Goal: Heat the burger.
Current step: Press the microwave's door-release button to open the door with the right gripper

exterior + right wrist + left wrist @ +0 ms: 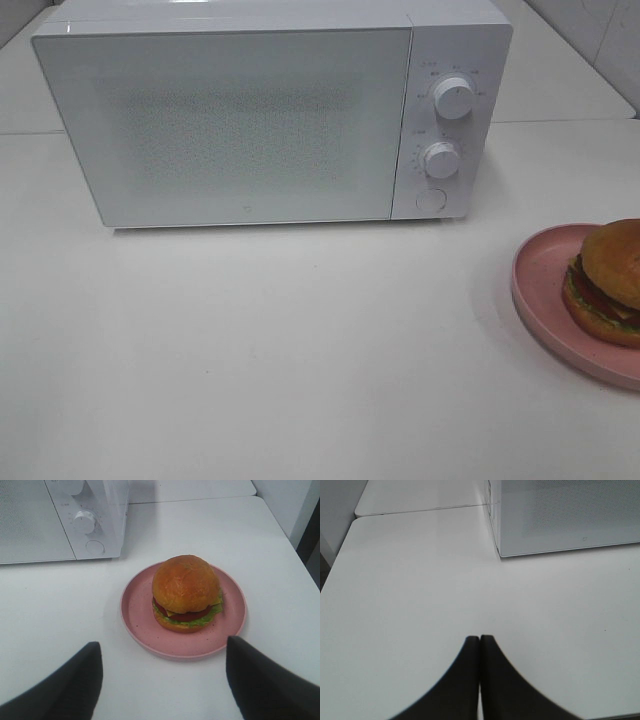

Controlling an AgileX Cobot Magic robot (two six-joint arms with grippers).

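Note:
The burger (610,280) (186,592), with a glossy golden bun over tomato, cheese and lettuce, sits on a pink plate (540,285) (137,617) at the table's right edge. A white microwave (270,110) (55,520) (570,515) stands at the back with its door closed. In the right wrist view my right gripper (162,672) is open, its dark fingers (75,685) spread wide just short of the plate, nothing between them. In the left wrist view my left gripper (480,639) is shut and empty over bare table, in front of the microwave's left corner. Neither gripper shows in the high view.
The microwave carries two round knobs (455,98) (440,158) and a round button (431,199) on its right panel. The white table (300,350) ends close beyond the plate on the right. A seam between two table tops runs behind the microwave.

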